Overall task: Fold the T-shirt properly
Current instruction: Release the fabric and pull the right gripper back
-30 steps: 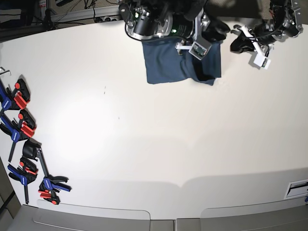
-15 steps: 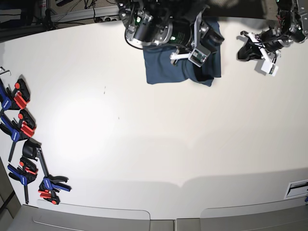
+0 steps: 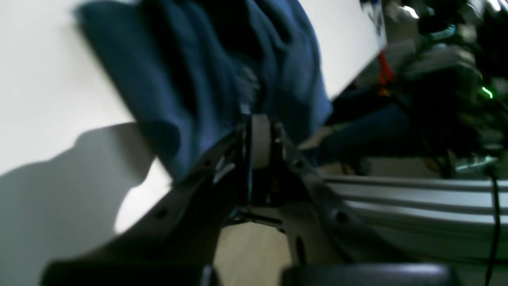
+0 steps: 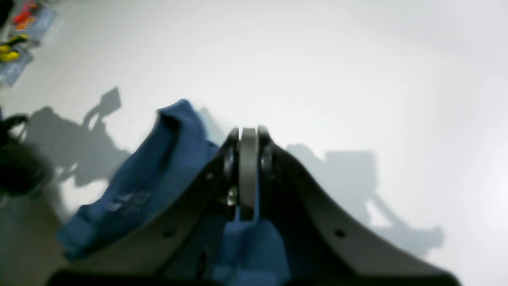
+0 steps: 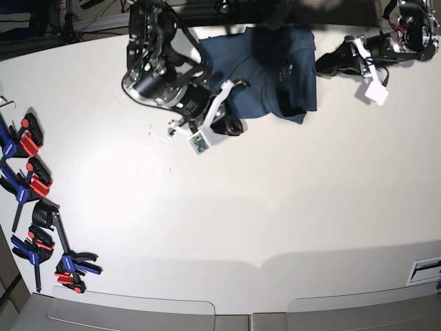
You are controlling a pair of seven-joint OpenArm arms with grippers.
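The dark navy T-shirt [image 5: 265, 72] lies folded at the table's far edge, with a small white print [image 5: 289, 72] showing on it. My right gripper [image 5: 233, 125] is shut and sits over the shirt's near left corner. In the right wrist view its shut pads [image 4: 248, 133] point past the cloth [image 4: 158, 171] onto bare table, and blue fabric shows under it. My left gripper [image 5: 320, 67] is shut, with its tips at the shirt's right edge. In the blurred left wrist view, the left gripper [image 3: 260, 119] is well above the cloth [image 3: 198, 71].
Several blue and red clamps [image 5: 31, 179] lie along the left edge of the white table [image 5: 275, 207]. Dark equipment and cables stand behind the far edge [image 5: 89, 21]. A slot fitting [image 5: 424, 269] sits at the near right.
My right arm swung off the shirt's top, left and toward the near side, uncovering the shirt. My left gripper moved left, up to the shirt's right edge. The shirt's right part has not moved.
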